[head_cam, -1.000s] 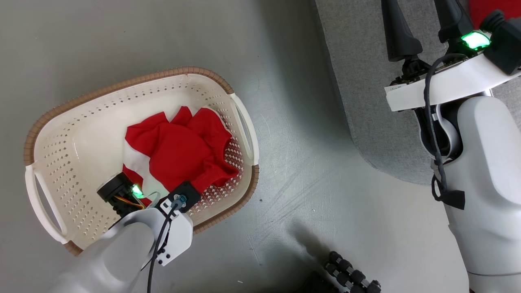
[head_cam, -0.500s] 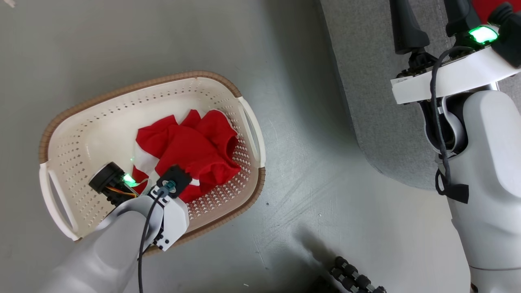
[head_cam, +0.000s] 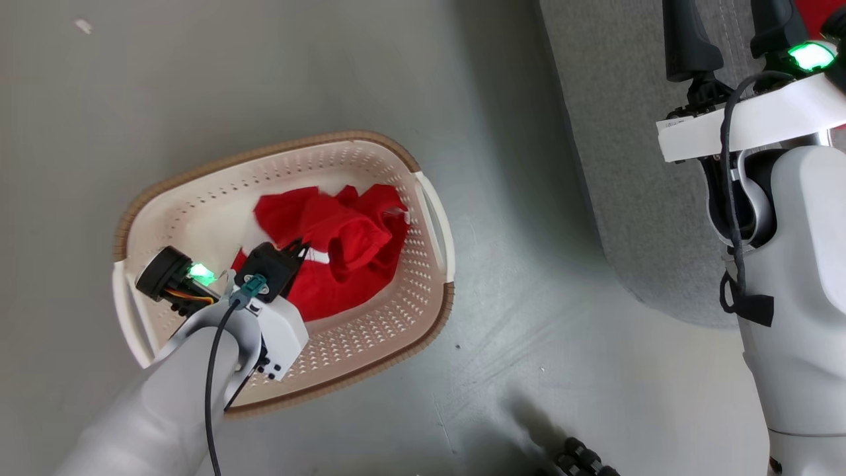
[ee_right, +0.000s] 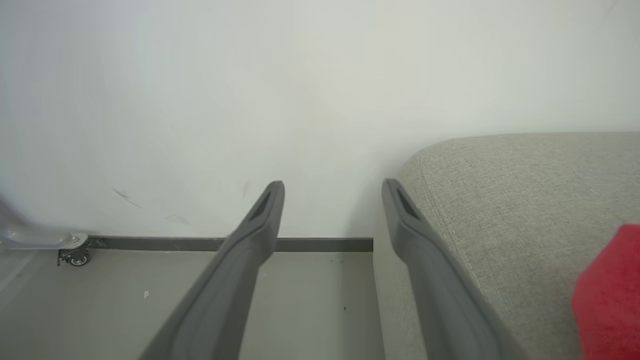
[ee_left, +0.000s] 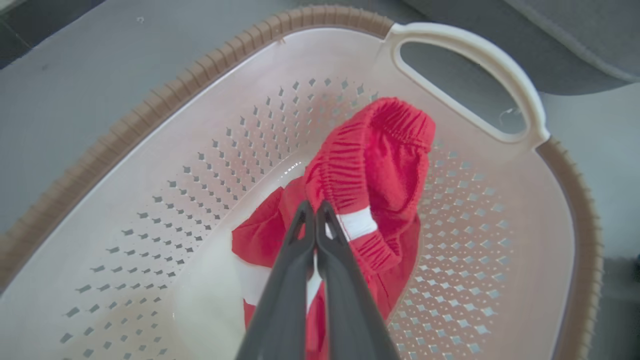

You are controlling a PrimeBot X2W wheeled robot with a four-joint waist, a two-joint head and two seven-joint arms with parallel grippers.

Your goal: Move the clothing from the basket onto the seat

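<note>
Grey floor [head_cam: 330, 66] carries the basket [head_cam: 396, 330], near the seat [head_cam: 615, 165]. Red clothing [head_cam: 344, 244] lies bunched inside the basket, toward its seat-side handle. Left gripper [ee_left: 315, 207] reaches into the basket, fingers pinched together on a gathered fold of the clothing. Right gripper [ee_right: 332, 192] hangs by the seat's edge, fingers spread wide, empty. Another red piece [ee_right: 607, 295] lies on the seat.

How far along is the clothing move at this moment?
Done: one red piece already lies on the seat. In hand: the left gripper is shut on the clothing inside the basket, not yet lifted clear. Remaining: carry it to the seat; the right gripper hangs open and empty by it.
</note>
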